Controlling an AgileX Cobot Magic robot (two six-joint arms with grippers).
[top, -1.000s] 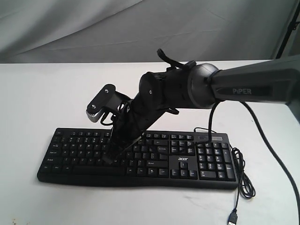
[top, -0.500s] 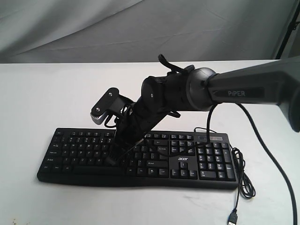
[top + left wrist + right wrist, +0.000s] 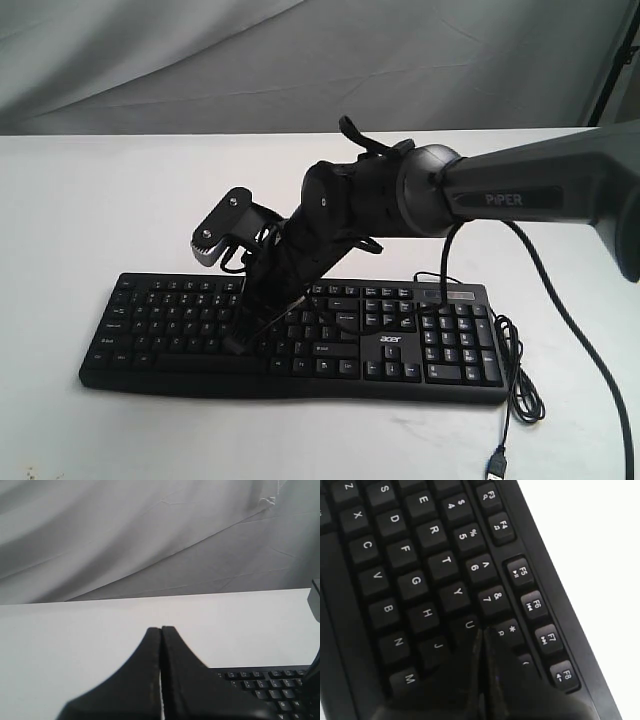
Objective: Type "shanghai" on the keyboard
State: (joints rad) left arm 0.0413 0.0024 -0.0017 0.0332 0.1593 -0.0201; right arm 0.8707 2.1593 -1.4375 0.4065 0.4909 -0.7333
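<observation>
Because a single narrow tip strikes one key more cleanly, the right gripper [image 3: 482, 632] is pinched fully together and slanted down toward the keyboard [image 3: 340, 345], which lies flat on the white worktop [image 3: 90, 200] directly beneath it, tip beside the U key [image 3: 469, 625], though whether it touches is hard to judge.

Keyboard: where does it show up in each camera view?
Exterior view: keyboard across the lower middle, under the right arm.
Left wrist view: only a few keys, beside the shut left fingers.
Right wrist view: fills the frame; right fingers near U.
Shared landmark: the white table.
</observation>
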